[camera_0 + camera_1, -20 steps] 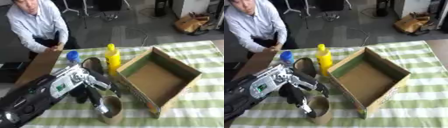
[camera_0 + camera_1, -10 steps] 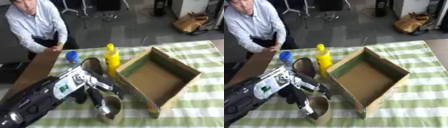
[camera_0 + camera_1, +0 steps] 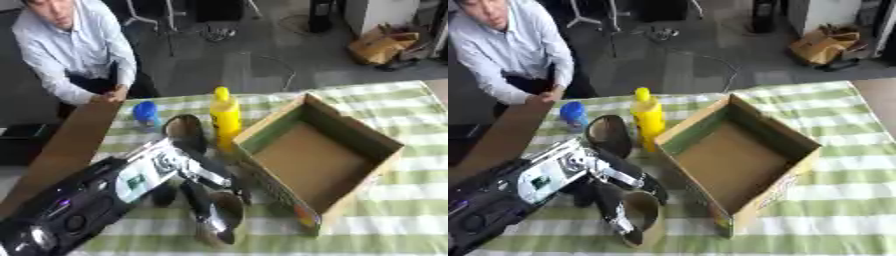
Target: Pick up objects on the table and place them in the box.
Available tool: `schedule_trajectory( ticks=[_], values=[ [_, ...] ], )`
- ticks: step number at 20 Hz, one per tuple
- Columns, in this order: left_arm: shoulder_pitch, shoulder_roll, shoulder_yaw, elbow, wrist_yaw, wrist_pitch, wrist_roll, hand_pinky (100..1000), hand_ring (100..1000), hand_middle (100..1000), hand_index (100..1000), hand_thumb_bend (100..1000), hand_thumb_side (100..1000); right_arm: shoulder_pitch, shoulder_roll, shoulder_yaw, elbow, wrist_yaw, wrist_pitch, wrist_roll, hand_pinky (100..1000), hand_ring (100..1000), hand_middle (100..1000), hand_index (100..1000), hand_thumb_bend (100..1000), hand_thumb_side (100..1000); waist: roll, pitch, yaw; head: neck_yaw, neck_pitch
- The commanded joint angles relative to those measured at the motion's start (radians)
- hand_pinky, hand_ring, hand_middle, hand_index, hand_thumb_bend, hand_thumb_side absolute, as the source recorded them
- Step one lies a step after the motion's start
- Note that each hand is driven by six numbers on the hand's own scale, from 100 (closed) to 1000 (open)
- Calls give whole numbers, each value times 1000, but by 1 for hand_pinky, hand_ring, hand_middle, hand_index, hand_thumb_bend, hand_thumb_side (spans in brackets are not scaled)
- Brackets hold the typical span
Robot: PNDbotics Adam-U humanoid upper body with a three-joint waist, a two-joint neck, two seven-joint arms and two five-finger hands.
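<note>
Here, left eye view: left hand (image 3: 199,192) open over a brown tape roll (image 3: 223,216) just left of the open cardboard box (image 3: 317,162). Right eye view: yellow bottle (image 3: 648,118) upright, touching the box's near-left wall; box print unreadable

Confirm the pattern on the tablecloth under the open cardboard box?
Green and white striped cloth; it shows best in the right eye view.
</note>
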Motion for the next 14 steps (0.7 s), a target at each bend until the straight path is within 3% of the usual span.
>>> schedule_trajectory(
  ticks=[1,14],
  values=[
    [-9,5,8,4,-5,-11,0,1000,1000,1000,1000,746,721,-14,-9,-2,-20,-10,-4,0,856,677,565,542,100,812,-10,-13,0,3,-9],
    [-1,-12,32,40,-99,-71,0,1000,1000,1000,1000,757,712,-14,-6,1,-20,-19,-6,0,851,661,555,531,100,805,-11,-11,-2,3,-12]
  ],
)
